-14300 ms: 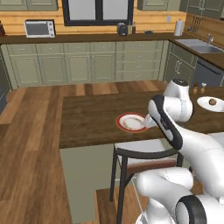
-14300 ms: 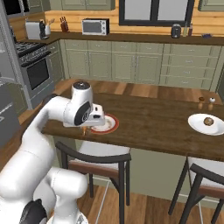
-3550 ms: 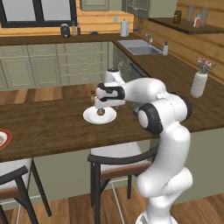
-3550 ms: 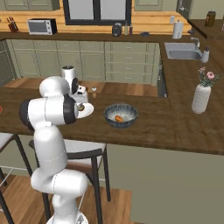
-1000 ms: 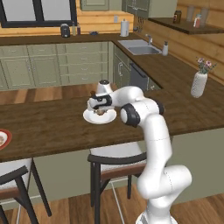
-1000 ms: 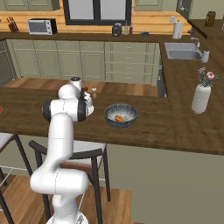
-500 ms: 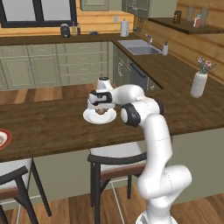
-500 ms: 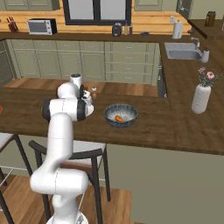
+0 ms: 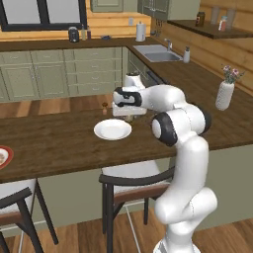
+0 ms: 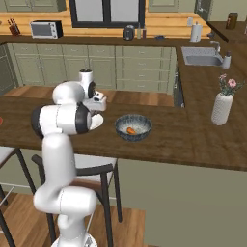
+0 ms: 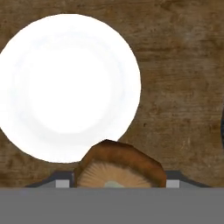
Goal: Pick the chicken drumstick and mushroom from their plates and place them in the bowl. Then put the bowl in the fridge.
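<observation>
My gripper (image 11: 119, 177) is shut on the mushroom (image 11: 120, 165), a brown cap with pale gills, and holds it above the counter. Just beside it lies the plain white plate (image 11: 65, 85), bare. In the left base view the gripper (image 9: 129, 116) hangs over that plate's (image 9: 112, 129) right rim. The other plate (image 9: 2, 157), red-rimmed, is at the far left edge. To the arm's right the dark bowl (image 10: 133, 127) stands on the counter with the orange chicken drumstick (image 10: 130, 130) inside. The fridge is out of view.
A pale vase with flowers (image 10: 222, 108) stands on the counter's right end. A small shaker (image 9: 104, 107) sits behind the white plate. Stools (image 9: 133, 185) stand under the counter's near edge. The sink (image 10: 202, 60) is at the back right.
The gripper has closed on the mushroom and lifted it off the white plate, shifting slightly right. The plate now lies bare.
</observation>
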Robot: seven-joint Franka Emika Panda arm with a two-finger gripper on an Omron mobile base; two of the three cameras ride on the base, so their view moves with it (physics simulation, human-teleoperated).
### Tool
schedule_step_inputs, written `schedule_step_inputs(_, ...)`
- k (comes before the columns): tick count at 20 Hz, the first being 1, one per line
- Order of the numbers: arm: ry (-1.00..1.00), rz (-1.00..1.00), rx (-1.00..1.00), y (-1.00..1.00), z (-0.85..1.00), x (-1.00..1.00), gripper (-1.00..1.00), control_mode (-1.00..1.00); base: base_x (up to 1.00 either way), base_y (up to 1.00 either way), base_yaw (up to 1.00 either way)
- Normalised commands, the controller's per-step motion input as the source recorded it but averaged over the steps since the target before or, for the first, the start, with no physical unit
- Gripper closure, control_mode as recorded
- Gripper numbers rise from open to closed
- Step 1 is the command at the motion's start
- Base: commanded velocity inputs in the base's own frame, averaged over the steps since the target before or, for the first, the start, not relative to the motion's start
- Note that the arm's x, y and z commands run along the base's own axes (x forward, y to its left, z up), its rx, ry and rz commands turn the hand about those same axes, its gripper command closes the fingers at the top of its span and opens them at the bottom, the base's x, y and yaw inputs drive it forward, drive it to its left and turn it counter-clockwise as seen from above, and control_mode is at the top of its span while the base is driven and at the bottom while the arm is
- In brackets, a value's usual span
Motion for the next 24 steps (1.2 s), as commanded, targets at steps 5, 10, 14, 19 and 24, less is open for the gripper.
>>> schedule_step_inputs(5,-0.03,0.0,0.0,-1.0,0.23,-1.0,1.0,-1.0,0.0,0.0,0.0)
schedule_step_inputs(10,0.01,0.0,0.01,-1.0,0.23,-0.34,1.0,-1.0,0.0,0.0,0.0)
schedule_step_inputs(14,0.13,0.0,0.02,-1.0,0.0,0.1,1.0,-1.0,0.0,0.0,0.0)
schedule_step_inputs(19,0.16,0.0,0.03,-0.82,0.0,0.38,1.0,-1.0,0.0,0.0,0.0)
schedule_step_inputs(24,0.11,0.04,0.01,-0.54,-0.04,0.63,1.0,-1.0,0.0,0.0,0.0)
